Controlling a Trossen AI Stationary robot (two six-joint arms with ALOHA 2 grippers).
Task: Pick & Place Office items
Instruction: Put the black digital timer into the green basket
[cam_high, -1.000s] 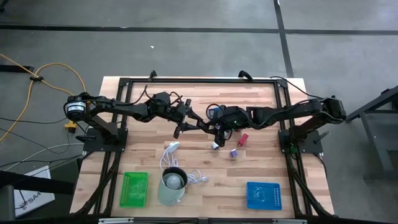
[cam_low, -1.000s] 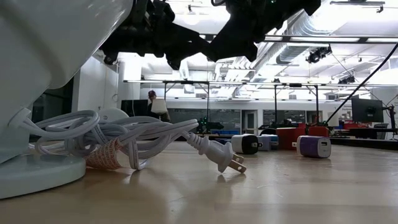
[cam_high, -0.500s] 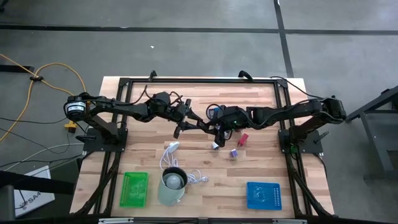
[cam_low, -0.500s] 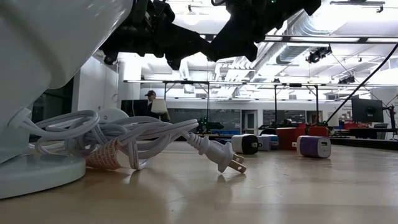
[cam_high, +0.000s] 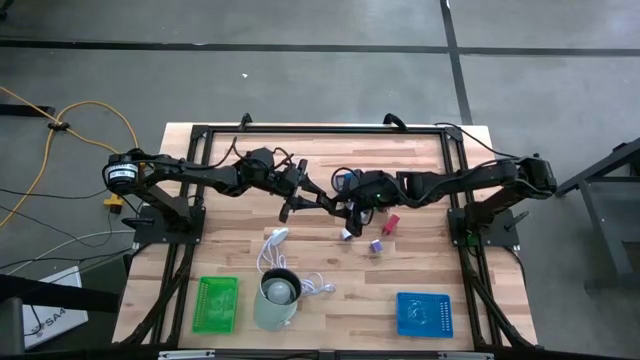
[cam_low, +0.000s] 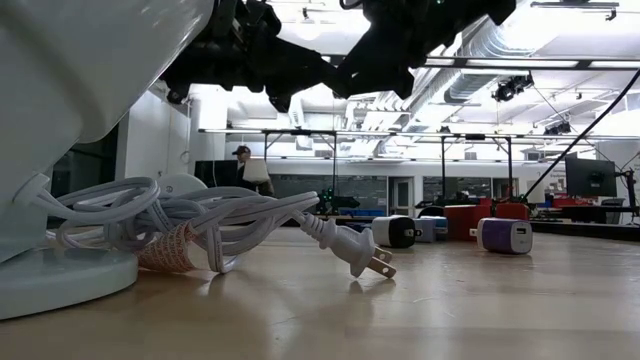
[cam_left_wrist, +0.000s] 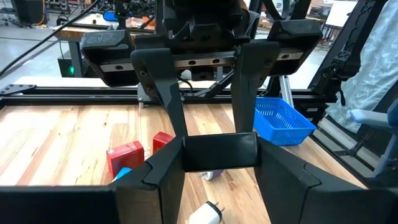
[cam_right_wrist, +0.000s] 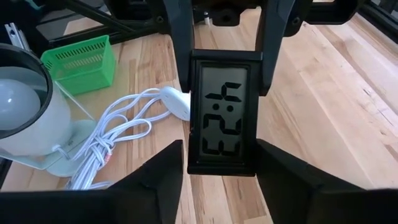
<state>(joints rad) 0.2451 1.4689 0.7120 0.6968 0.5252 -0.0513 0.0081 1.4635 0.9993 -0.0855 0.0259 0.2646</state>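
Both pincers meet mid-table: the right gripper and left gripper each clamp an end of the flat black digital clock. Probably light, stiff, slick-faced; grip the edges. White coiled cable lies toward seven o'clock, red block toward four.

Green tray beside lamp; white cable behind; blue tray apart.

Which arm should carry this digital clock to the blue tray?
Right. Both the left gripper and right gripper meet on the digital clock mid-table, but the blue tray sits on the right arm's side.
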